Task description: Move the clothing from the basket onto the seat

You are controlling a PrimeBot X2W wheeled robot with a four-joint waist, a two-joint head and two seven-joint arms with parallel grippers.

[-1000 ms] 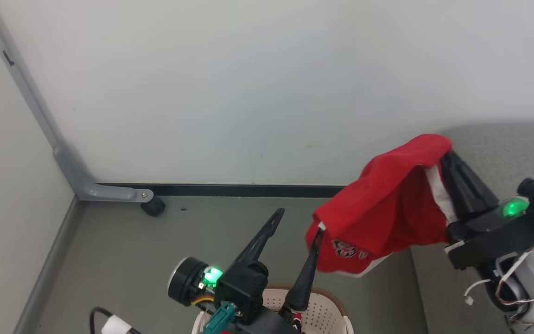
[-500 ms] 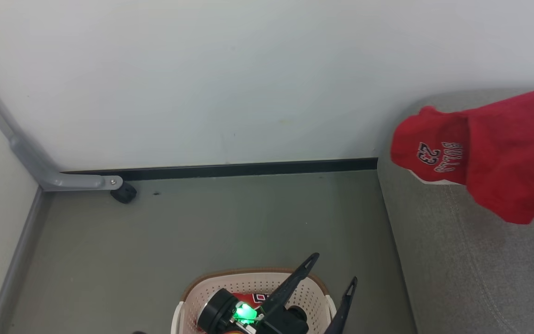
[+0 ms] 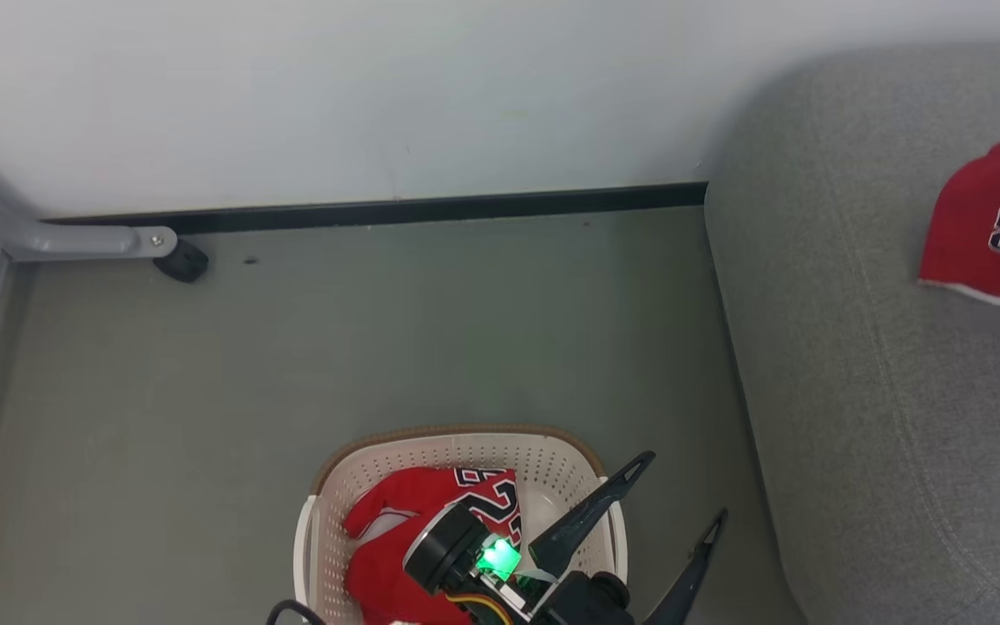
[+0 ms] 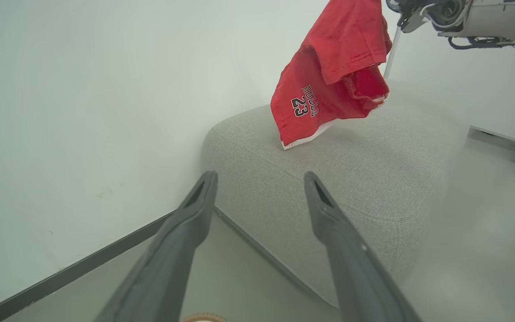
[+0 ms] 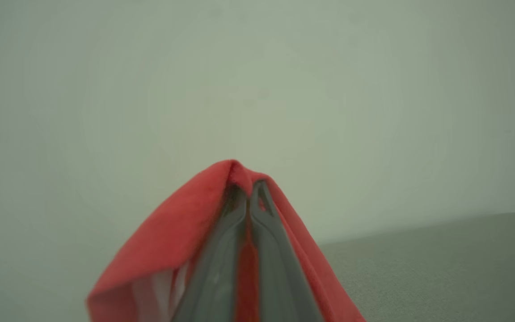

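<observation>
**Q:** Grey floor (image 3: 378, 330), pale wall (image 3: 378, 87). Where does everything stand?

**Me:** The basket (image 3: 465, 437) sits on the floor near the seat's (image 3: 856, 391) long edge, not touching it. A second garment (image 3: 387, 538) lies crumpled inside, toward the basket's left rim, with its black lettering facing up.

**Q:** And your hands?

**Me:** My right gripper (image 5: 248, 190) is clamped tight on a fold of the garment (image 4: 329, 85), and the red cloth drapes down over both fingers (image 5: 215, 268). It hangs above the seat, well in from the long edge and toward the wall side. I cannot tell whether its white-trimmed lower edge touches the cushion. My left gripper (image 3: 680, 488) is spread wide with nothing in it, above the basket's rim on the seat side.

**Q:** Which step is this?

**Me:** Delivery, I'd say. This piece is over its place but not let go, and one more waits in the basket, so the job looks about half done.

**Q:** What does the next move need?

**Me:** I should lower the right arm until the cloth's weight rests on the cushion, then part the jaws. The fabric wraps the fingers, so I'd draw back along their line to keep it from snagging and trailing off the seat. After that, the left gripper is already open over the basket, well placed to go down for the second garment.
</observation>
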